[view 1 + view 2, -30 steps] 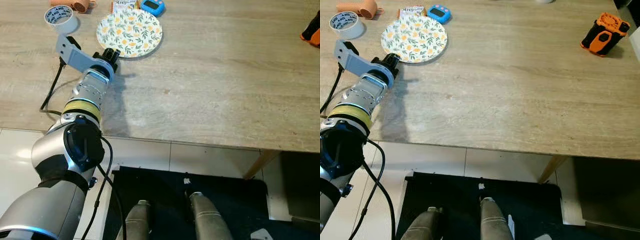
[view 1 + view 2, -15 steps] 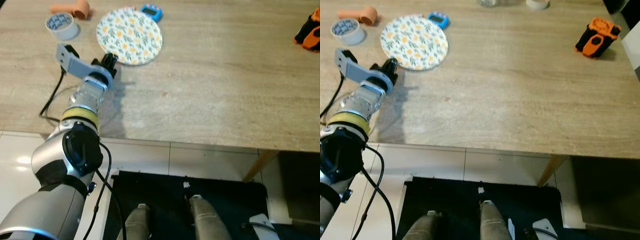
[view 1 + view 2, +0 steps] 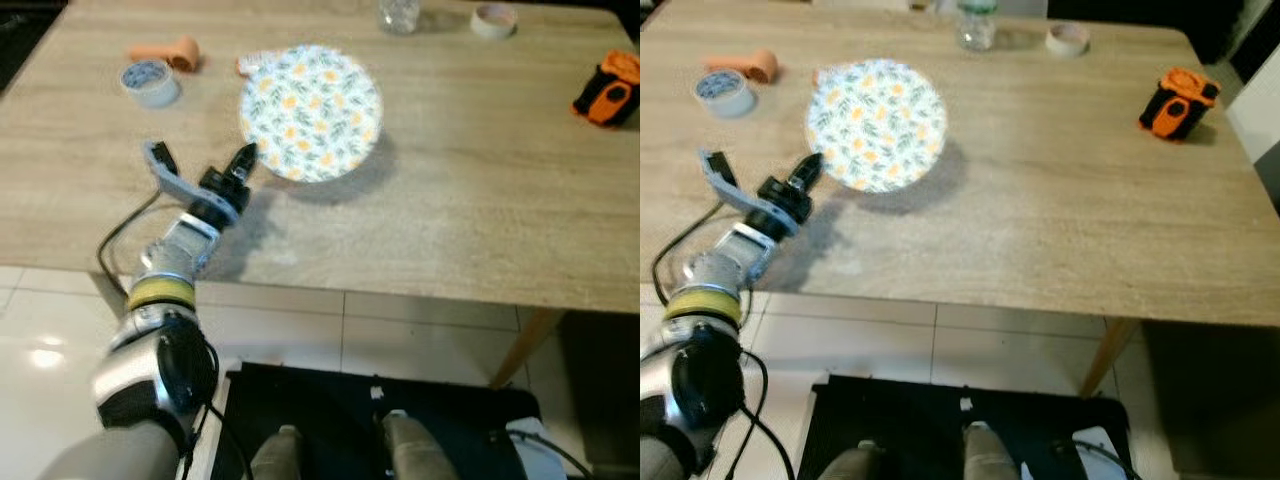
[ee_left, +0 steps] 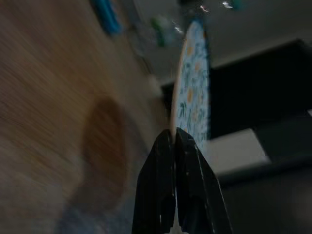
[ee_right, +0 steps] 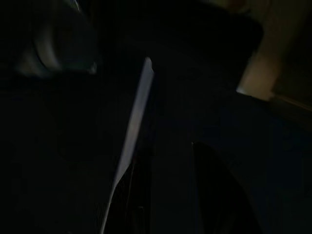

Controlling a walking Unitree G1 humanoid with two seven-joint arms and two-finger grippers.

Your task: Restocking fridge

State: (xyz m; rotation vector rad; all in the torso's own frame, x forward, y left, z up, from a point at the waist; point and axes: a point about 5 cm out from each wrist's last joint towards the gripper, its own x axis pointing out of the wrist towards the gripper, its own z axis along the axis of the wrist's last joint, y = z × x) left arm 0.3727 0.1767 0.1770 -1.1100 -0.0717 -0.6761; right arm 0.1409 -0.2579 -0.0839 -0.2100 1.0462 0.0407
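Note:
A round plate with a yellow floral print (image 3: 312, 112) hangs tilted above the wooden table (image 3: 470, 220) and casts a shadow to its right. My left gripper (image 3: 244, 160) is shut on the plate's near-left rim. In the left wrist view the two black fingertips (image 4: 171, 136) pinch the plate's (image 4: 195, 97) thin edge. My right gripper (image 5: 175, 190) hangs in a very dark view, its two fingers apart with nothing between them.
A tape roll (image 3: 150, 82) and an orange object (image 3: 170, 52) lie at the table's far left. A clear bottle (image 3: 398, 14) and another tape roll (image 3: 494, 18) stand at the back. An orange-black tool (image 3: 608, 88) is far right. A black mat (image 3: 460, 420) covers the floor below.
The plate has come up off the table in my left gripper and moved right, now tilted. The camera has drawn back, so more of the table's far side shows.

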